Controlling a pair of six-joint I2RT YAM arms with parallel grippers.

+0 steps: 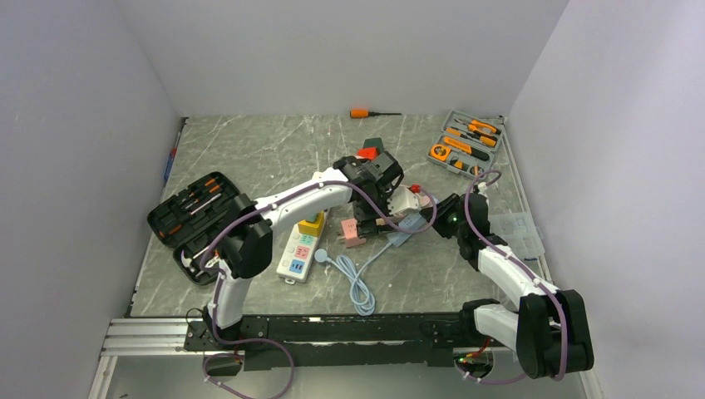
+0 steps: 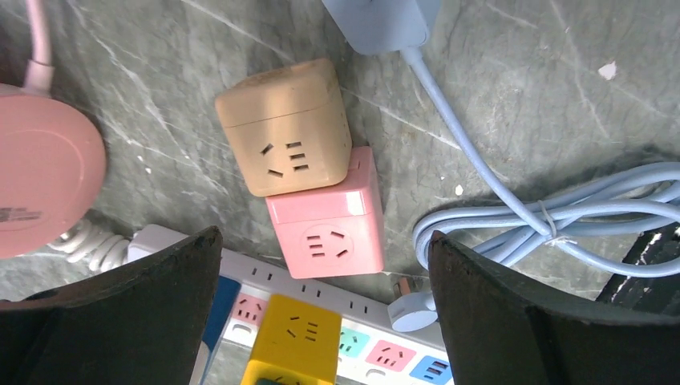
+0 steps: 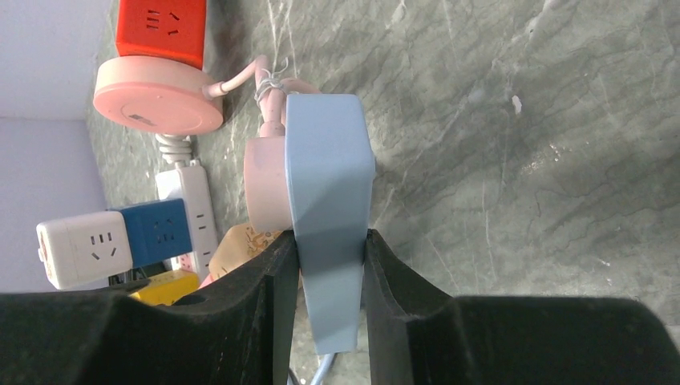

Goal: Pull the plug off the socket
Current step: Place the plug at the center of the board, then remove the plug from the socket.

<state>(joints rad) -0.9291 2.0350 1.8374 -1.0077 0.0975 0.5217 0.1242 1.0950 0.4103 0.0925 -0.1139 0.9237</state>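
My right pincer (image 3: 330, 238) is clamped on the blue socket block, one black finger on each flat side, low in the centre of the right wrist view. The block's broad face sits flush against a pale pink plug (image 3: 263, 184) on its left. I can't tell from here whether the pins are seated or free. Up in the top left of that view, a red block (image 3: 160, 32) stands behind a round pink hub (image 3: 156, 100), and the grey marbled table (image 3: 521, 160) fills the right side.

Over to my left pincer (image 2: 322, 235): it's spread wide and holding nothing, with the two dark fingers at the bottom corners of the left wrist view. Between them, down on the table, a pink cube socket (image 2: 329, 216) touches a tan cube socket (image 2: 285, 128) just above it. A white power strip (image 2: 377, 353) runs along the bottom edge with a yellow cube (image 2: 293, 337) plugged in. The blue socket block's cable (image 2: 548, 218) lies coiled at the right.

From above, both pincers meet near the middle of the frame, the left one above the cubes and the right one beside it.
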